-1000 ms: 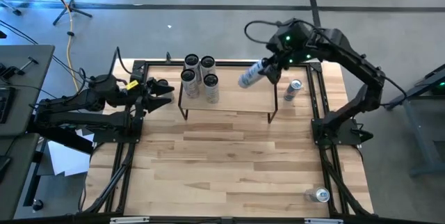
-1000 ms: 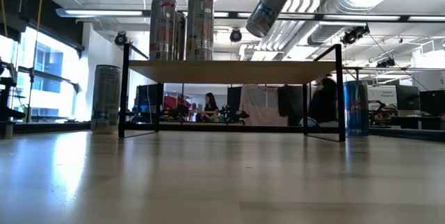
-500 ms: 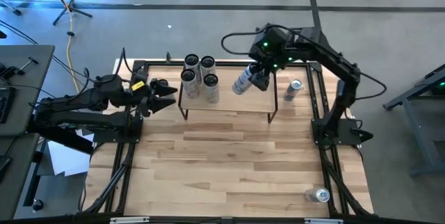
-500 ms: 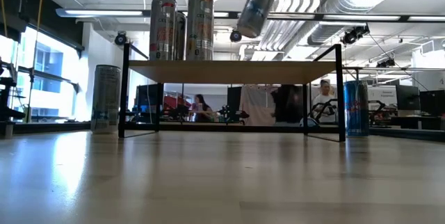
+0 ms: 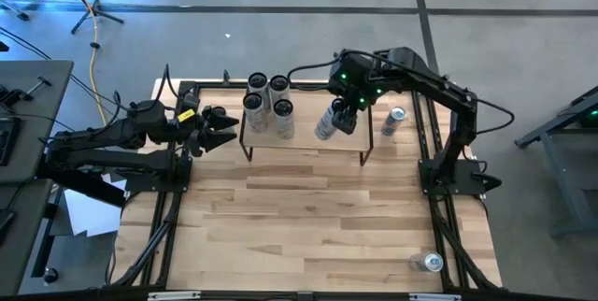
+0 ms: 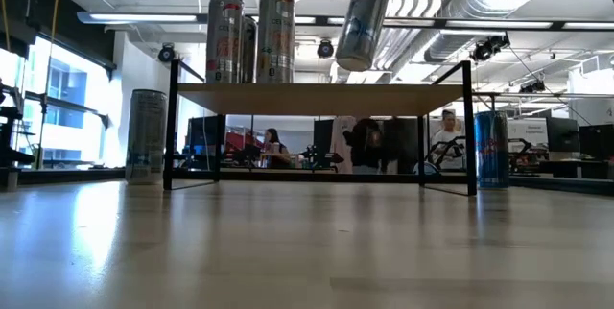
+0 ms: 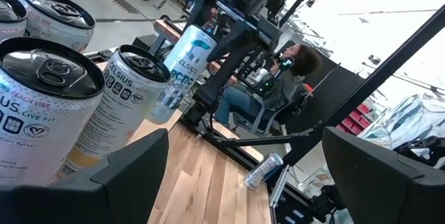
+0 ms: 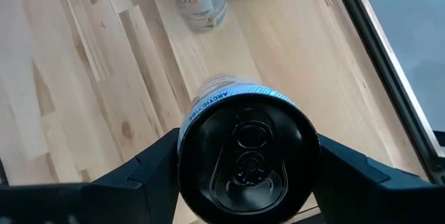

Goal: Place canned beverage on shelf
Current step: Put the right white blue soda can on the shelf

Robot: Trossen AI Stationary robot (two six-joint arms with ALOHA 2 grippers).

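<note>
The tall silver-and-blue beverage can (image 5: 326, 121) hangs slightly tilted above the light wood top of the low black-legged shelf (image 5: 308, 138), clear of the surface, so it can come down without scraping. The right gripper (image 5: 344, 114) is clamped on its upper end, leaving the base free to land. It sits near the four tall pale cans (image 5: 268, 105) grouped at the shelf's left end, probably to extend that cluster. The left gripper (image 5: 222, 125) waits just beside the shelf's left edge, fingers spread and empty.
</note>
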